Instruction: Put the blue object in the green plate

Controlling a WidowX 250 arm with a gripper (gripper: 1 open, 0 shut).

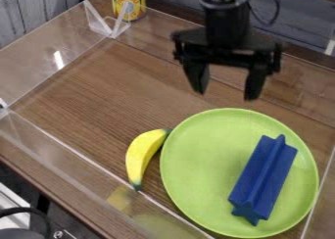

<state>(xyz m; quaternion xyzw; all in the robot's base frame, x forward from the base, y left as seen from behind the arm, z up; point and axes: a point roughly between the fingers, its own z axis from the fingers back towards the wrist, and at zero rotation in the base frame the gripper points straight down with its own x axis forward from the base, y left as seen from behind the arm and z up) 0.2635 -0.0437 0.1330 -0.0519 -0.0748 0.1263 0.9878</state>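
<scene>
While the brown wood-grain table [118, 86] fills most of the view, a clear plastic wall [53, 42] runs along its left and near edges, catching pale glare. At the far left corner stands a yellow can [127, 2] with a printed label whose wording is too small to read, and next to it a bent piece of clear plastic [105, 23]. Behind the table the room is dim; what may be a dark cable loops down beside the arm, though the top edge crops it.

The blue object [262, 178] lies flat inside the green plate [197, 174], on the plate's right half. Its long axis runs on a diagonal, from the near rim at lower left up to the upper right, away from the camera. It is a deep, saturated blue block, elongated, with a raised ridge along its length and stepped, notched ends. The plate is a broad lime-green disc, much wider than the block is long, sitting at the near right of the table.

A yellow banana [143, 155] rests on the wood just beside the plate's left rim, its tip pointing toward the near wall.

The black gripper [228, 84] hangs above bare wood beyond the plate, pointing straight down, its two fingers [202, 78] spread wide and grasping nothing, well apart from the block.
</scene>
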